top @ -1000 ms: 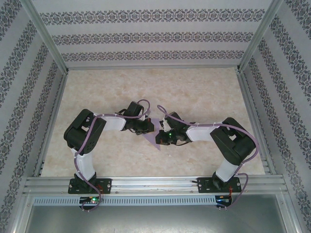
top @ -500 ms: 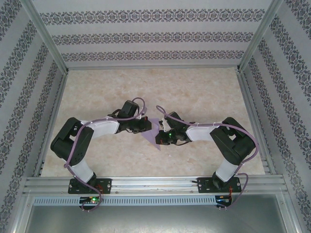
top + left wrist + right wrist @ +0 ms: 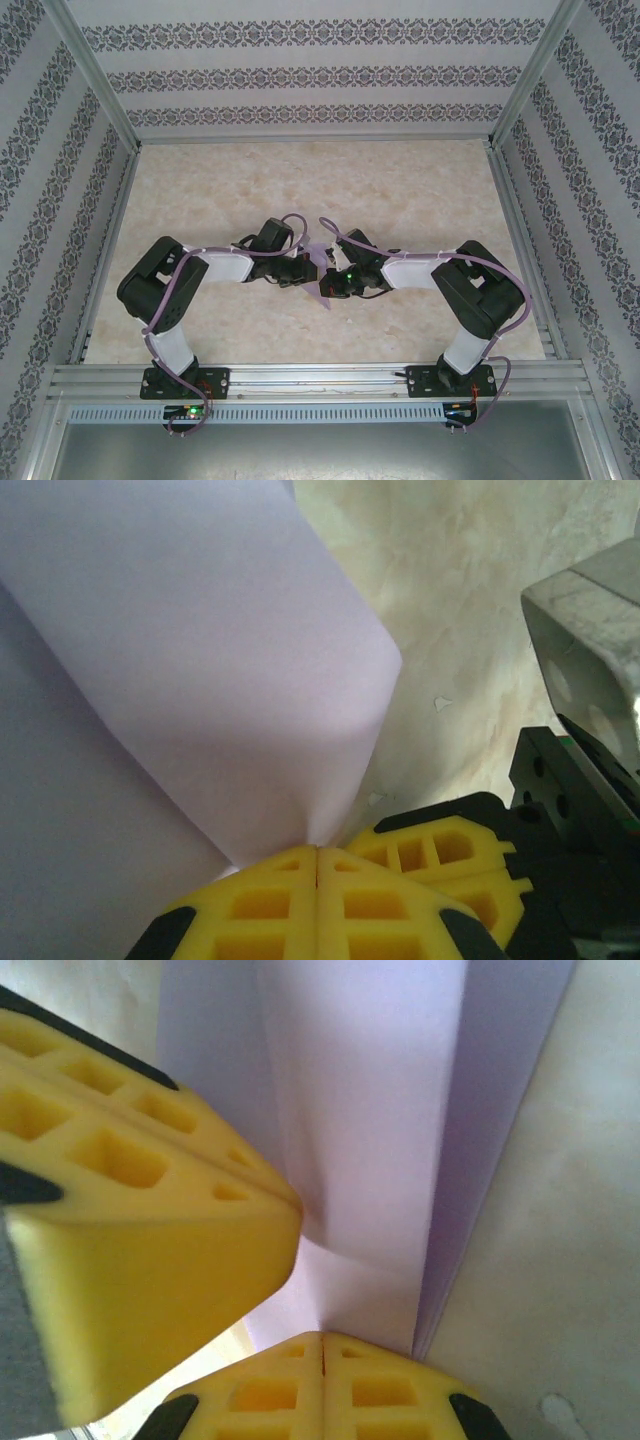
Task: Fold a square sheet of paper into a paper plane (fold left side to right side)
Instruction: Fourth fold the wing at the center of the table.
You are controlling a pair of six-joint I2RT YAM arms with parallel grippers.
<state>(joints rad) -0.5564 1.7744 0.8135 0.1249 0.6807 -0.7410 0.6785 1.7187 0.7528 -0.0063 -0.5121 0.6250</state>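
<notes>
Paper [image 3: 200,660] on marbled table [image 3: 300,190] (wallpapered walls [image 3: 320,75])

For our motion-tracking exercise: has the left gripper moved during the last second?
Yes. The left gripper has shifted slightly toward the near aluminium rail, seen from above.

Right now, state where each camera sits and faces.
Top external: above and behind the bases, looking down on the marbled tabletop; left arm and right arm meet mid-table.
Left wrist: on the left arm, looking along the yellow left jaws, shut on the thin lilac paper sheet; right jaws show beside them.
Right wrist: on the right arm, looking along the right jaws, shut on the sheet; left jaws show at left.
Shared: both wrist views show sheet, tabletop, both jaws.
</notes>
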